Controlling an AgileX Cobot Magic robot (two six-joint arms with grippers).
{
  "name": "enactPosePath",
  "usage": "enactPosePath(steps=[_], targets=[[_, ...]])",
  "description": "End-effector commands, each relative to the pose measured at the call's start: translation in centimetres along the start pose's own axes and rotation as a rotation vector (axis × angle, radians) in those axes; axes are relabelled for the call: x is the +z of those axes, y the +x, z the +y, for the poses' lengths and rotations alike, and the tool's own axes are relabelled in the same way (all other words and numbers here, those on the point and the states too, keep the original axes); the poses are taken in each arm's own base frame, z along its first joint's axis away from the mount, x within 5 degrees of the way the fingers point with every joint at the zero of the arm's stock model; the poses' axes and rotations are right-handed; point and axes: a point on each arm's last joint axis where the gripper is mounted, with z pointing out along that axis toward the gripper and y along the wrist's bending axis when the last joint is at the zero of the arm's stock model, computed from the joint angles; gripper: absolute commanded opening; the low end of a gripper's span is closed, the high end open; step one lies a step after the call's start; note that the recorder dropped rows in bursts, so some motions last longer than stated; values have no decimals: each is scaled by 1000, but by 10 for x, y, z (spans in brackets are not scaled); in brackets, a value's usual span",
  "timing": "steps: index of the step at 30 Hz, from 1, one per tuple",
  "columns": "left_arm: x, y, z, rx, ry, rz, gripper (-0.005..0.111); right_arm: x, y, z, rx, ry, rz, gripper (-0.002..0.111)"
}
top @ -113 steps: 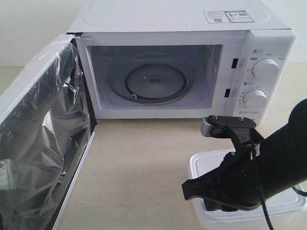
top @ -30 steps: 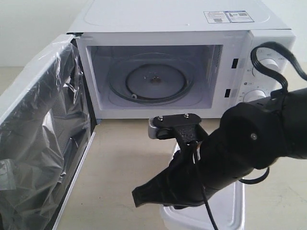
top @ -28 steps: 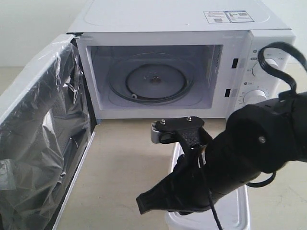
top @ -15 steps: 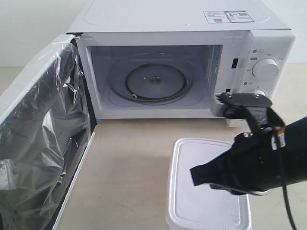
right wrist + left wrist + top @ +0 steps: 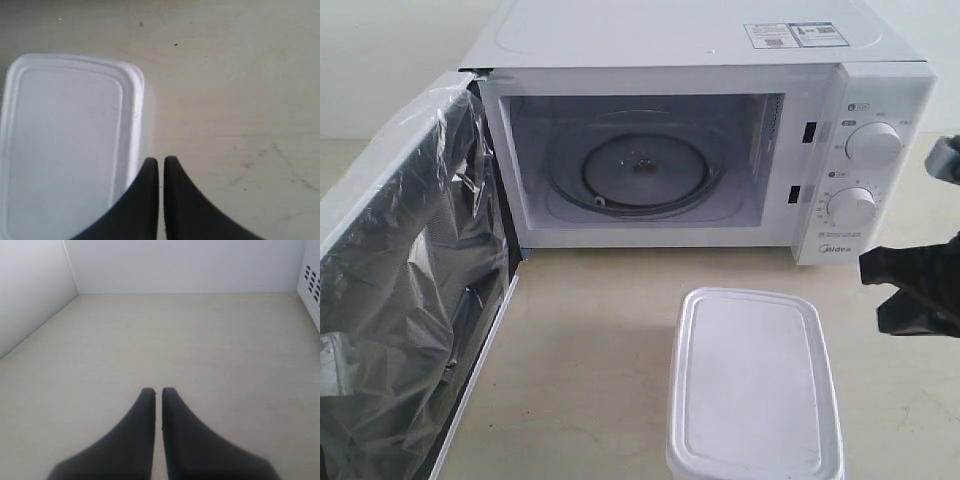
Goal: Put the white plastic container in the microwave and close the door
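The white plastic container point(image 5: 755, 385) lies lid up on the table in front of the microwave point(image 5: 700, 130), before the right part of the open cavity with its glass turntable point(image 5: 638, 170). The door point(image 5: 410, 290) hangs wide open at the left, with crinkled film over its inner face. My right gripper point(image 5: 885, 290) is at the far right edge, apart from the container. In the right wrist view it point(image 5: 161, 159) is shut and empty, its tips just off one long edge of the container point(image 5: 70, 145). My left gripper point(image 5: 157, 390) is shut over bare table and does not appear in the exterior view.
Two round knobs point(image 5: 873, 143) sit on the microwave's right panel. A strip of tabletop point(image 5: 600, 300) runs between the cavity and the container. In the left wrist view, walls close off the far side and a vented white panel point(image 5: 312, 277) stands at one edge.
The container has gone from the right front to the front centre, turned lengthwise toward the cavity. My right arm has since pulled back to the right edge.
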Motion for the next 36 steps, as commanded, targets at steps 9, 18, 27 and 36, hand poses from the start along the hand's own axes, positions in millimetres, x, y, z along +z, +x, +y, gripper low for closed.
enactPosePath(steps=[9,18,27,36], targets=[[0,1,0,-6,-3,-1,4,15,47,-8,248,-463,-40,9],[0,1,0,-6,-3,-1,4,12,39,-32,385,-674,-35,31],[0,1,0,-6,-3,-1,4,56,41,-52,489,-754,112,31],[0,1,0,-6,-3,-1,4,49,41,-87,612,-707,44,31]])
